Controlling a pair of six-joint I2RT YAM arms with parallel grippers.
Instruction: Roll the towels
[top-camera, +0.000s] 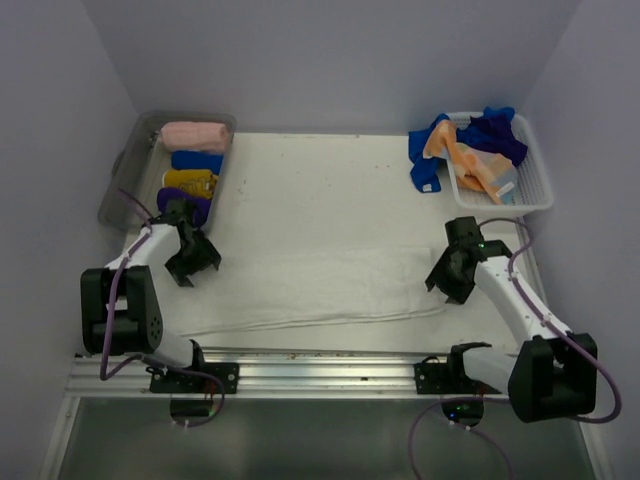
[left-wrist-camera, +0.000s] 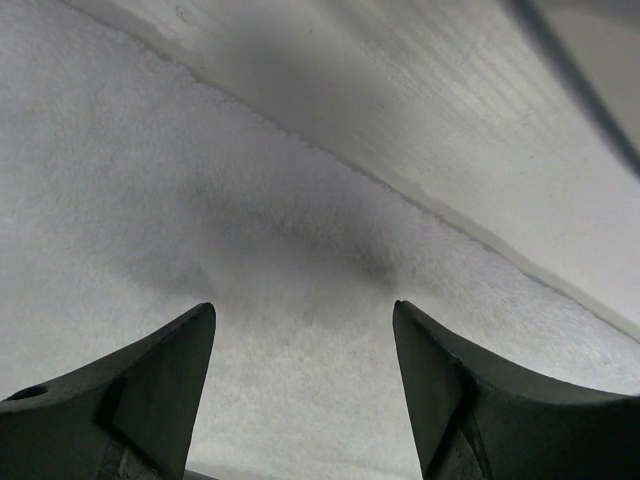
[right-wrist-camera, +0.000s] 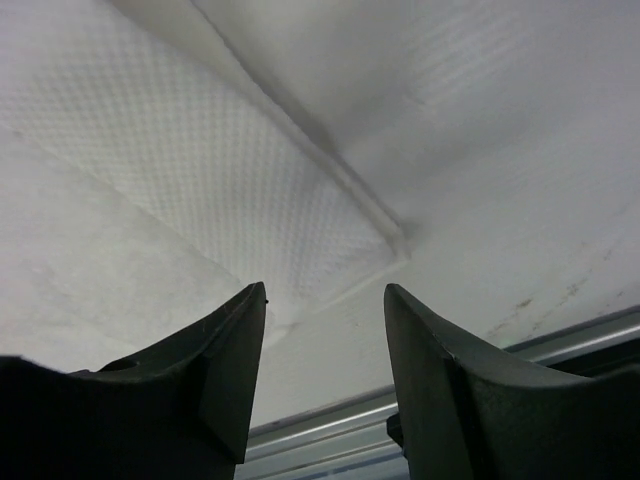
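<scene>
Right gripper (right-wrist-camera: 325, 292) hovers over white towel (right-wrist-camera: 200, 170) corner.

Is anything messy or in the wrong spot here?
Yes. A blue towel hangs out over the left rim of the white basket, and an orange towel lies crumpled in a heap beside it. The rolled towels in the grey tub sit neatly in a row.

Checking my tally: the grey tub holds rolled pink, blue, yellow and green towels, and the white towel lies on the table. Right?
No: the fourth roll in the grey tub is a purple towel, not green; the top external view shows it. The rest holds.
</scene>
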